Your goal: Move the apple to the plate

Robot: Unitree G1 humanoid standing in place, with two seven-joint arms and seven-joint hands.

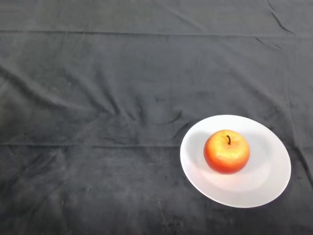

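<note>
A red and orange apple (226, 152) with a short dark stem stands upright on a round white plate (266, 183). The plate lies on the dark cloth at the lower right of the head view. The apple rests a little left of the plate's middle.
The dark cloth (107, 107) covers the whole table and is creased, with folds running across the left and the middle.
</note>
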